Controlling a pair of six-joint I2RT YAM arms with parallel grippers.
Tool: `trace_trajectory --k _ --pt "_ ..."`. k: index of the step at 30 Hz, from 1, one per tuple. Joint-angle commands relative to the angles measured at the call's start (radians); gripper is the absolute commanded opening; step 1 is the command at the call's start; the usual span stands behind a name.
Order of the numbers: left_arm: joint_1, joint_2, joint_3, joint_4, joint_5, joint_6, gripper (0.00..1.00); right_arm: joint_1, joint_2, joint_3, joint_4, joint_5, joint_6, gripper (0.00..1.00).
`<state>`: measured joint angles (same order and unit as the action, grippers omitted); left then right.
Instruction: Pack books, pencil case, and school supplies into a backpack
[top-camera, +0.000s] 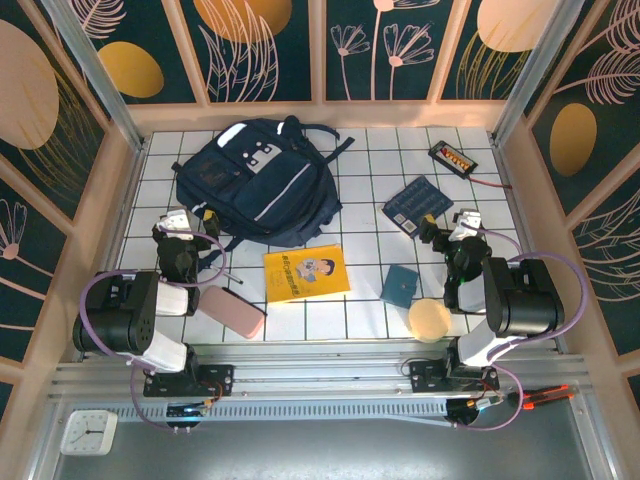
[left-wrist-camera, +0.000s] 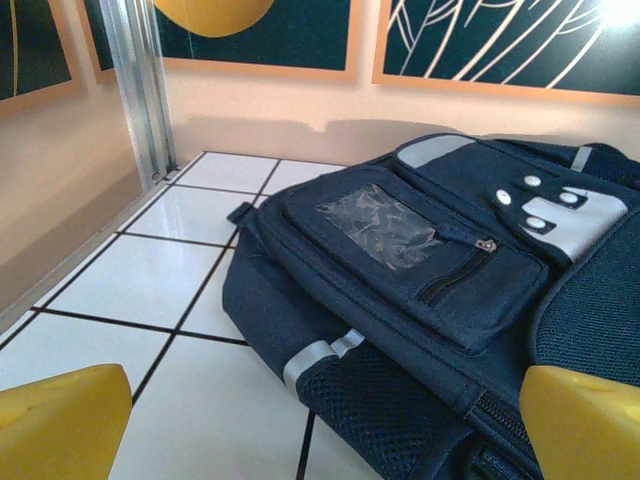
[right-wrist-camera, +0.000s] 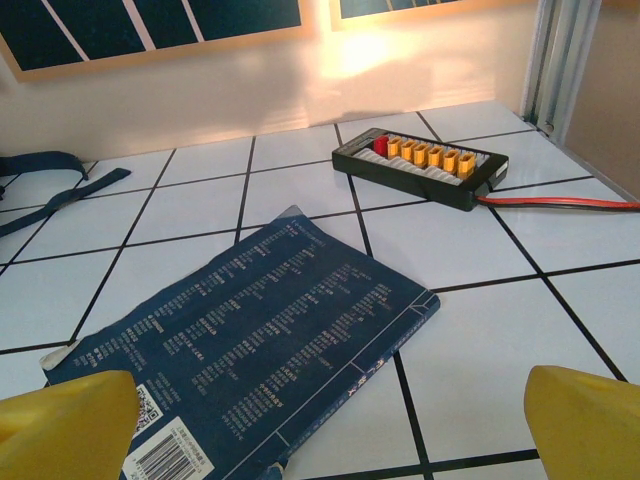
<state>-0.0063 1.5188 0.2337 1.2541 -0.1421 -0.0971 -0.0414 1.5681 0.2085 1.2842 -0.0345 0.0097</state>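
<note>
Two grippers stand spread wide, each holding nothing. The left gripper (top-camera: 181, 224) hovers low with the backpack (top-camera: 255, 185) just ahead of its yellow fingers (left-wrist-camera: 60, 425) and to their right. The pink pencil case (top-camera: 232, 311) lies behind it, to its right. The right gripper (top-camera: 461, 224) faces the navy book (right-wrist-camera: 250, 350) just ahead. The teal pad (top-camera: 400, 286) sits behind to its left, and the yellow book (top-camera: 306, 273) lies farther left.

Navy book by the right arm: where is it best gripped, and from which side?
Probably pinch the navy book at the edge facing the open right gripper, coming in low from its right. It lies flat and thin on the table, so only an edge offers a bite.
</note>
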Motion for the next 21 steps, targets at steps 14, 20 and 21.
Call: trace_trajectory --k 14,20,21 --pt "0.006 -0.061 -0.075 0.116 -0.129 -0.044 0.99 0.007 -0.019 0.015 0.027 0.028 0.012 0.99" --pt "0.006 -0.273 -0.025 -0.195 -0.273 -0.094 0.99 0.004 -0.124 0.122 -0.249 0.1 0.041 0.99" --pt "0.006 -0.307 -0.014 -0.249 -0.283 -0.099 0.99 0.004 -0.138 0.129 -0.271 0.098 0.039 0.99"
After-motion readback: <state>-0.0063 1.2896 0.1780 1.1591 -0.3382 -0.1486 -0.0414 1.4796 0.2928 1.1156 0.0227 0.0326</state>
